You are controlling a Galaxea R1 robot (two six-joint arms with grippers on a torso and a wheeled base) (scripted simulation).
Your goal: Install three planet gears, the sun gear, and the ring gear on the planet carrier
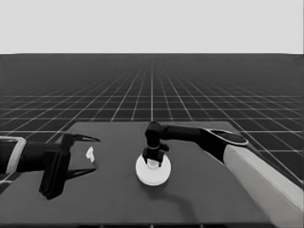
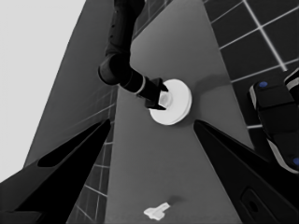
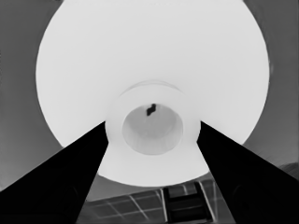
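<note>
Right claw [image 3: 149,135] pinches raised hub of larger round part [image 1: 153,169] at mid-worktop [image 1: 199,190]. Left claw [image 1: 90,154] spread (parked at left end), thin white piece [image 1: 90,154] beneath.

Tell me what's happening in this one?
The right gripper is down over the middle of a white round stack at the table's centre, its fingers on either side of a raised hub on the large top disc. No loose gears show. The left gripper waits over the table's left end, open, with a thin white piece lying there.
</note>
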